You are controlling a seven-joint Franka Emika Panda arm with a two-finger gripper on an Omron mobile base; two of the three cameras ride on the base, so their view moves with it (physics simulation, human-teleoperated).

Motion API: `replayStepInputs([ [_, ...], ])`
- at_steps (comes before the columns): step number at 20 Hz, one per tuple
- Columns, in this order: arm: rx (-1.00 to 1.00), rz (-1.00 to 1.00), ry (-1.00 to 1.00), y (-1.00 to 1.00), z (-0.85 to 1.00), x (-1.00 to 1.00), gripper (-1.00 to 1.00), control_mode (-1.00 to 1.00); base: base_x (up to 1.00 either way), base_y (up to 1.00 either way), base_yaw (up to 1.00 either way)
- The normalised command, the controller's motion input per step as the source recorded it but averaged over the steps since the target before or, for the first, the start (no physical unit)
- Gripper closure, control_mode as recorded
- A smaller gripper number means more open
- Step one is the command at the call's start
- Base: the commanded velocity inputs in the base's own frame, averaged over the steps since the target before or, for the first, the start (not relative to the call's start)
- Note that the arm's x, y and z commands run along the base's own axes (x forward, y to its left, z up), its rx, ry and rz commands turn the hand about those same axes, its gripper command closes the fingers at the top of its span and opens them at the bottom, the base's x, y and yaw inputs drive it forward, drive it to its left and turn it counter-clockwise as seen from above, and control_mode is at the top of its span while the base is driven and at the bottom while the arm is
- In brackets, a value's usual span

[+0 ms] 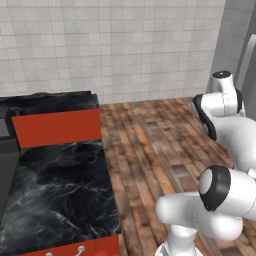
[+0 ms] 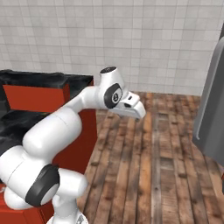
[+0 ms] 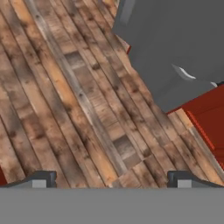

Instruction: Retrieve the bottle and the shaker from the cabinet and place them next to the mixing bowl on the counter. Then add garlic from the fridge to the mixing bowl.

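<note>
Hand view looks down at the floor. Nearest, at the bottom, the two dark tips of the gripper point(image 3: 112, 179) stand far apart, spread wide, with nothing between them. Under them is the wooden floor point(image 3: 65, 100), made of brown and orange planks. Farther off, at the top right, stands the big grey fridge point(image 3: 175, 48). Just beside it, low on the right, is a red cabinet point(image 3: 210, 118).

From the left base view, the white arm point(image 1: 220, 195) bends up close at the lower right. To the left lies the bench point(image 1: 55, 190), black with thin white lines in it. Its top is bare where it can be seen. A red panel point(image 1: 57, 127) stands up across the bench farther back. Past that is the white tiled wall point(image 1: 110, 45). The grey fridge edge point(image 1: 247, 55) shows at the far right.

From the right base view, the arm point(image 2: 57, 131) rises from the lower left and its hand end points toward the floor. The black bench point(image 2: 43, 79) is behind it on the left. The grey fridge point(image 2: 212, 113) stands at the right, well apart from the bench, with the wooden floor between them.
</note>
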Motion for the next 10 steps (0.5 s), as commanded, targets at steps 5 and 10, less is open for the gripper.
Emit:
replayStepInputs([
  [5, 0.00, 0.00, 0.00, -0.04, 0.00, 0.00, -1.00, -1.00, 0.00, 0.00, 0.00],
  [10, 0.00, 0.00, 0.00, 0.00, 0.00, 0.00, -1.00, 1.00, 0.09, -0.78, 0.00],
])
